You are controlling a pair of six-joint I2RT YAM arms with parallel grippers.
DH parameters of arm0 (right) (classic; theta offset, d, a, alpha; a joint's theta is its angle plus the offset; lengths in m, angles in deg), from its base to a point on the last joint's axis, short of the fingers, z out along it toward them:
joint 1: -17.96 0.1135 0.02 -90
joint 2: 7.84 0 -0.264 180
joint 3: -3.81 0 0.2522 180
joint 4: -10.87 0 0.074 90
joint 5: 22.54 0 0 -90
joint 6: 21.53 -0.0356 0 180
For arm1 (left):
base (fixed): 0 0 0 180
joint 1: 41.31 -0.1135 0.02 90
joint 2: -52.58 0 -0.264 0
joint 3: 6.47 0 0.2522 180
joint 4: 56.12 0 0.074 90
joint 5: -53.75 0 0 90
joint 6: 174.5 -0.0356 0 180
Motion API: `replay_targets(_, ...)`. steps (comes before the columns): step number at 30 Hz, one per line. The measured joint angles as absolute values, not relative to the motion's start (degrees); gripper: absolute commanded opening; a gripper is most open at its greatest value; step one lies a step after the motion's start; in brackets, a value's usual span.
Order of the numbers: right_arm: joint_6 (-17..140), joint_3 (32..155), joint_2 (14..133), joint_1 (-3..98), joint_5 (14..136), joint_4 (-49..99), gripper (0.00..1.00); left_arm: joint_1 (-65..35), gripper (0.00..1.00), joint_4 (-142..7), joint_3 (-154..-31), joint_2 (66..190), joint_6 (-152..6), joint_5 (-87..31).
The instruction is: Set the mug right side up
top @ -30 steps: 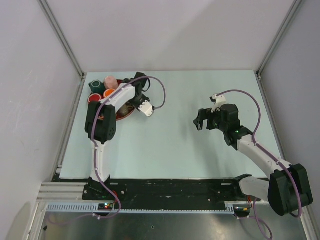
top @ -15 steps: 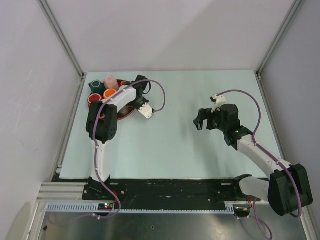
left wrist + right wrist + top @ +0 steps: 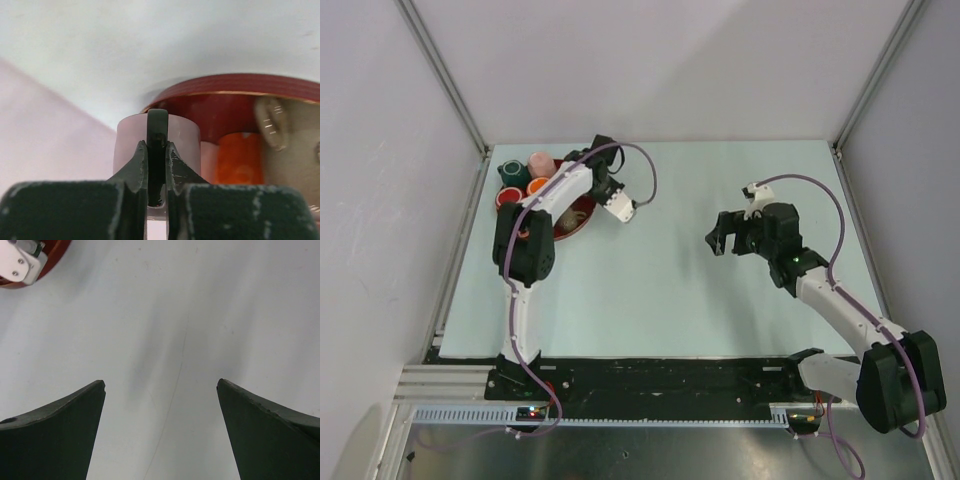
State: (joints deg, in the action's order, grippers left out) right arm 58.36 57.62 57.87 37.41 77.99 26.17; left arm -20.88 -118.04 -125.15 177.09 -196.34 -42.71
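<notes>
Since the earlier frame, the left arm's wrist has swung toward the far side; the right arm is unchanged. Left gripper [image 3: 156, 145] pinches the dark handle [image 3: 157, 125] of one pale pink mug [image 3: 184, 145] at the red plate [image 3: 240, 84] edge. The mug's long axis is upright in the wrist view, its open end indeterminable. Overhead: an orange cup, a red cup, one green cup [image 3: 510, 172]. Right gripper [image 3: 161, 382] gapes wide above the table [image 3: 200, 300].

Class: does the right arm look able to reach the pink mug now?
Probably not: the right tool hangs open over bare table far across, while the left arm crosses the red plate by the pink mug.
</notes>
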Motion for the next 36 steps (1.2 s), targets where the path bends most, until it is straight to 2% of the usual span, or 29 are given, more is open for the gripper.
replay_targets(8,56.8,62.5,57.9,37.7,81.3,26.5,1.00,-19.5,0.00,-118.0,-133.1,174.6,-184.8,-37.4)
replay_targets(16,54.0,67.2,57.8,37.7,87.7,25.9,1.00,-19.4,0.00,-117.7,-152.7,173.4,-146.9,-28.2)
replay_targets(22,47.5,74.0,59.5,37.7,97.1,19.5,1.00,-19.4,0.00,-117.6,-150.9,164.3,-115.7,-11.0)
replay_targets(26,42.7,78.8,62.6,37.8,103.2,12.4,0.97,-19.2,0.00,-117.8,-150.2,160.9,-100.7,0.9)
replay_targets(30,39.4,84.4,67.8,38.4,108.7,8.3,0.93,-18.8,0.00,-117.8,-150.2,160.5,-92.3,9.1)
replay_targets(36,35.9,87.2,74.2,41.1,113.5,5.8,0.92,-18.5,0.00,-118.0,-150.2,160.5,-88.0,15.3)
